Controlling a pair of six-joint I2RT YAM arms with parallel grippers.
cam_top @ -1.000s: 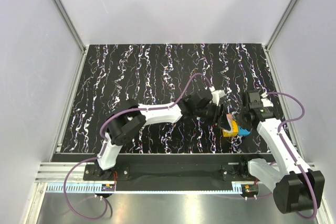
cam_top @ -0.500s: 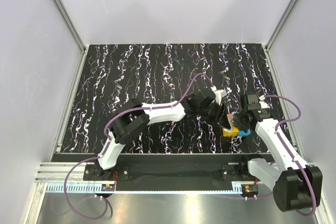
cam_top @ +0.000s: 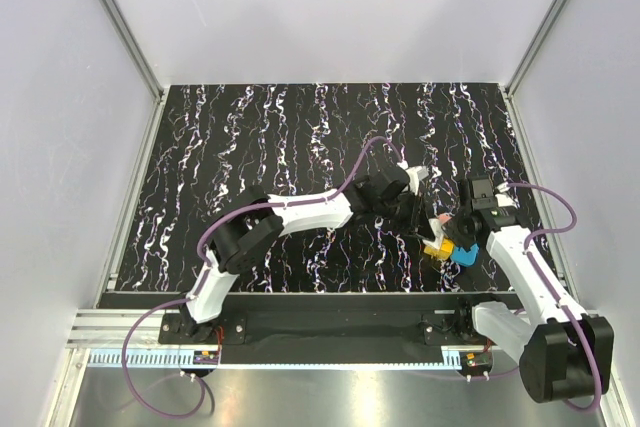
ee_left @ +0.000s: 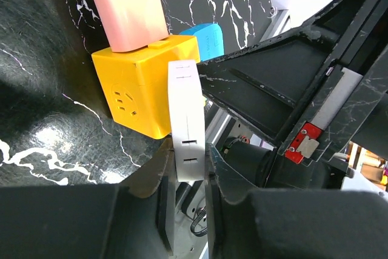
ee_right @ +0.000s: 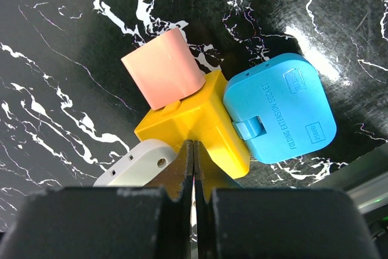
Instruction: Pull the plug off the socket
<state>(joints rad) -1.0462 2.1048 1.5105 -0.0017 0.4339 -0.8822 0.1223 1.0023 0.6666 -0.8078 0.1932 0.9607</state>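
Bright, even overhead light; crisp from above, soft up close at the wrists

The top external view is lit evenly from above; the pale walls (cam_top: 330,7) run near white and the metal strip (cam_top: 350,397) at the near edge carries a washed glare; the glossy black desk (cam_top: 250,137) shows only faint, soft shadows under the arms; the frame posts lean outward toward the corners, a mild wide-angle bend; in the left wrist view the left claw (ee_left: 187,156) is a dark blur in the foreground, while the white plug (ee_left: 185,101) and yellow socket (ee_left: 139,89) are sharp, and the top right blows out to white; in the right wrist view the right claw (ee_right: 193,150) is a black, unfocused mass; a glare patch lies on the desk just above the blue plug (ee_right: 279,116).
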